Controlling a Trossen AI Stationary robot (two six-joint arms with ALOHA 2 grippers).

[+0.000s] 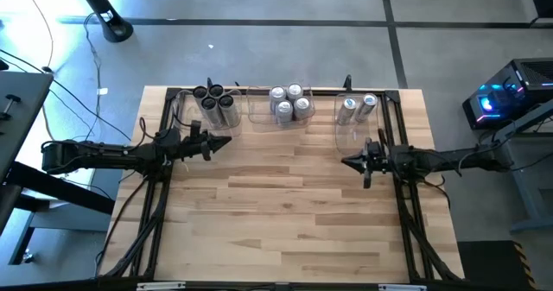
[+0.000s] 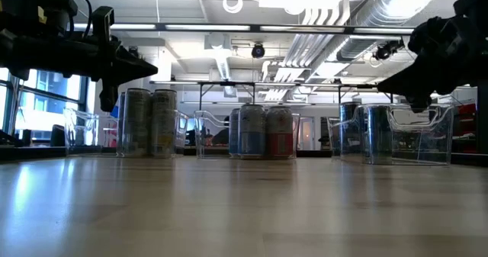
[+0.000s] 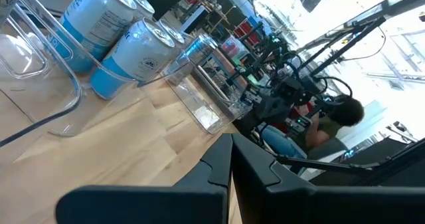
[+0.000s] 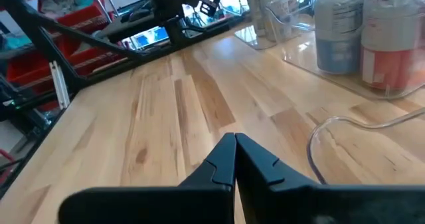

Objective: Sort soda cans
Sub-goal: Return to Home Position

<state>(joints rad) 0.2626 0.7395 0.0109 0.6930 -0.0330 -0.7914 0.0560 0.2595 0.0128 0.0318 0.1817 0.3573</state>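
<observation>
- Soda cans all stood inside three clear bins along the far edge of the wooden table. None lay between or beneath either pair of jaws, so the sorting itself looked finished.
- Left gripper: its jaws were pressed together and held nothing. The dark-topped cans in the left bin stood close beside the jaws, off the line in which they pointed.
- Middle bin: its silver cans sat well ahead of the left jaws and off to one side of the right jaws, within reach of neither.
- Right gripper: its jaws were likewise closed and empty. The wall of the right bin curved just beside the fingertips, and two cans stood farther in.
- Step in hand, as judged: each arm should draw straight back along its own axis, away from the bins. The jaws are best kept closed, so that no finger hooks a clear wall. The right arm appeared to have the smaller margin and so called for the slower start.
</observation>
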